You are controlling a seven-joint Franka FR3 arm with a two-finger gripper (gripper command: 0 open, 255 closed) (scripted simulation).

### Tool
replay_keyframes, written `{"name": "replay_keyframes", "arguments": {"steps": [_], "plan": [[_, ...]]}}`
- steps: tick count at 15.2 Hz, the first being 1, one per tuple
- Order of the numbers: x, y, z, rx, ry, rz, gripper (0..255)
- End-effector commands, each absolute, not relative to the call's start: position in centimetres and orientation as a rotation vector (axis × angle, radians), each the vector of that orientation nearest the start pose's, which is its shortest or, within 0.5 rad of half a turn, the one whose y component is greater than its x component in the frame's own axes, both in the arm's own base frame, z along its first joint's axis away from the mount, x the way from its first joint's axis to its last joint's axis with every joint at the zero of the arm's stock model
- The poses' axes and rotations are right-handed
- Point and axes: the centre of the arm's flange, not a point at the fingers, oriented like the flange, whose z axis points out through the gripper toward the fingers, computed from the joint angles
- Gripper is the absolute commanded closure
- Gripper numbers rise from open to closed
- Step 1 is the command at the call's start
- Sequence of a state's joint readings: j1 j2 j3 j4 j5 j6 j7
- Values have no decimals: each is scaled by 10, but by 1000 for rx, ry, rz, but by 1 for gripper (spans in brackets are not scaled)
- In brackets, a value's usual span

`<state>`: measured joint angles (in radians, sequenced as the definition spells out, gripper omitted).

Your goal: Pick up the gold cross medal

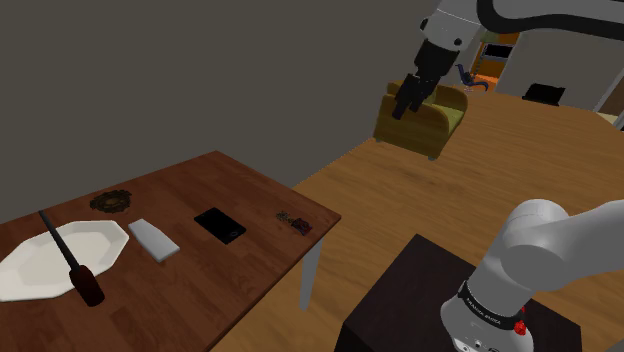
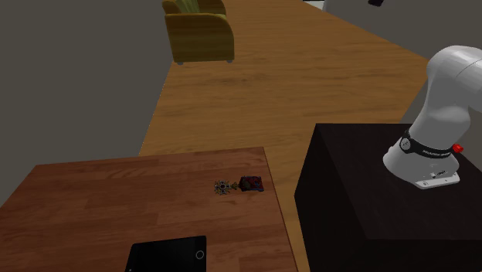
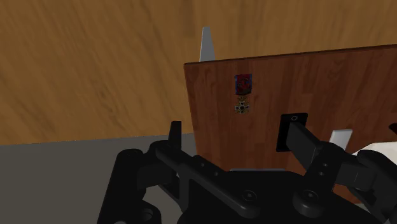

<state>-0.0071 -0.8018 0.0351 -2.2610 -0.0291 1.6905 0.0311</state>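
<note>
One gold cross medal [image 2: 237,185] lies on the wooden table [image 2: 93,201] near its corner by the black stand [image 2: 363,209]. Its long axis runs across the table, with the red-and-blue ribbon end toward the stand-side edge and the cross end inward. One black tablet [image 2: 168,253] lies well apart from it. The shoulder view adds one white plate [image 1: 50,255] and one yellow armchair [image 1: 425,120]. The gripper [image 1: 408,100] hangs high above the floor; in the wrist view its two fingers [image 3: 292,130] stand spread, clasping nothing.
</note>
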Motion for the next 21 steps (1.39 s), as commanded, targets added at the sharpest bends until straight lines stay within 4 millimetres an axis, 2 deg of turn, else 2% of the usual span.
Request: {"name": "replay_keyframes", "arguments": {"steps": [1,21], "plan": [[313,11,653,-3169,17,-370,0],[443,60,427,-3144,-8,-288,0]]}}
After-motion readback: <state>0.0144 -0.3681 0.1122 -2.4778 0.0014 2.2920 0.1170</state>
